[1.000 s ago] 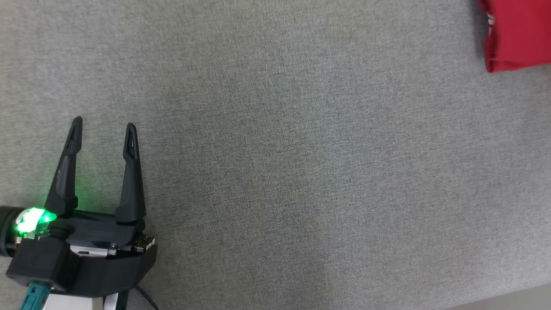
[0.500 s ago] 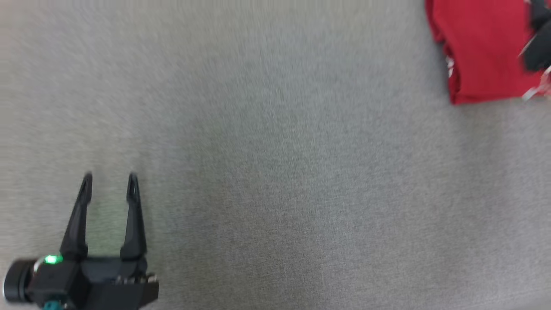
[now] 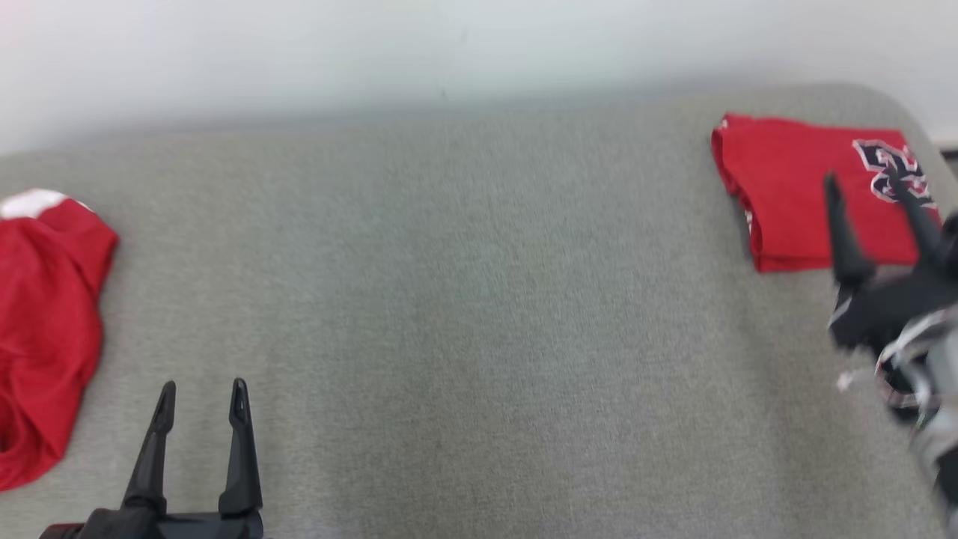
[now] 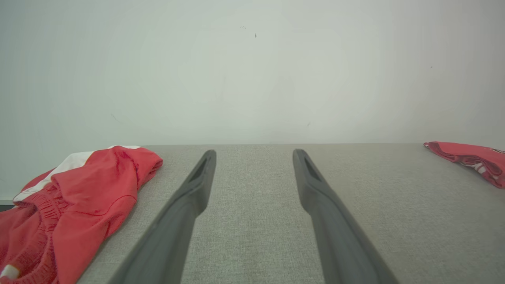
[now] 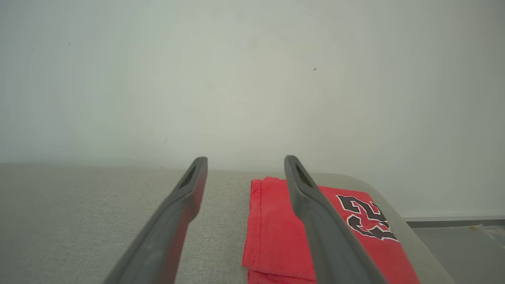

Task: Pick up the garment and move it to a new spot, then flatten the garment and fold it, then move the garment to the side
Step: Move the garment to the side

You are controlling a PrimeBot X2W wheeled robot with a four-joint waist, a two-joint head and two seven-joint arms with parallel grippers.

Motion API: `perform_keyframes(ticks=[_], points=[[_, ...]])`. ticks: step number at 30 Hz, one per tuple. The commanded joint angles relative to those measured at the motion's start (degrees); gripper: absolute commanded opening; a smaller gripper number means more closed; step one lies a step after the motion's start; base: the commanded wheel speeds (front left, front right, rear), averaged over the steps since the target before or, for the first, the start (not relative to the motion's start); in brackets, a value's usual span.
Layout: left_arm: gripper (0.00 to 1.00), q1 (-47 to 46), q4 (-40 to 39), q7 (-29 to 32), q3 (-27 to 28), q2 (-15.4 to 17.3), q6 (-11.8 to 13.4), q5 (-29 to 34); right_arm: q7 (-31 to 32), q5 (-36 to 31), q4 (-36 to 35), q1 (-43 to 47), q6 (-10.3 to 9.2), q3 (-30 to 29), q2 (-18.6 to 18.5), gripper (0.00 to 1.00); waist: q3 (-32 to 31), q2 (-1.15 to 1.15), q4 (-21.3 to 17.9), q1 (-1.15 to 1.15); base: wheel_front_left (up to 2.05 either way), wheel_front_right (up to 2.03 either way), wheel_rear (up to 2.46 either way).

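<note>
Since the folded red cloth garment with black numerals (image 3: 786, 195) lies flat at the far right of the grey fabric table (image 3: 479, 299), apparently set aside, the right gripper (image 3: 861, 183) hangs near it, fingers apart, empty. The left gripper (image 3: 202, 389), likewise spread, sits beside crumpled red-and-white shorts (image 3: 45, 314).

Surface: you're looking at a grey fabric-covered tabletop (image 3: 479, 337) with a rounded far right corner.
Far right corner: a folded red jersey (image 3: 786, 187) lies flat, number print up.
Left edge: red shorts (image 3: 45, 322) with white trim lie crumpled in a heap.
</note>
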Motion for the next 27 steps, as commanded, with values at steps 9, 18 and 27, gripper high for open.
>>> perform_keyframes(ticks=[9,18,27], points=[[1.0,2.6,1.8,-0.2,0.0,-0.8,0.1,-1.0,0.2,-3.6,-12.6,20.4,-0.16,-8.0,8.0,1.0,-8.1,0.01,2.5,0.02,0.0,0.0,0.0],[1.0,3.5,4.1,-0.2,0.7,-0.9,-0.1,-1.4,2.7,-8.2,-24.3,34.0,-0.16,-13.5,15.8,1.0,-10.1,0.01,3.8,0.02,0.0,0.0,0.0],[1.0,3.8,6.5,-0.2,0.9,-1.0,-0.4,-0.9,5.1,-11.8,-30.8,41.0,-0.17,-15.8,20.8,1.0,-11.3,0.01,5.2,0.02,0.0,0.0,0.0]])
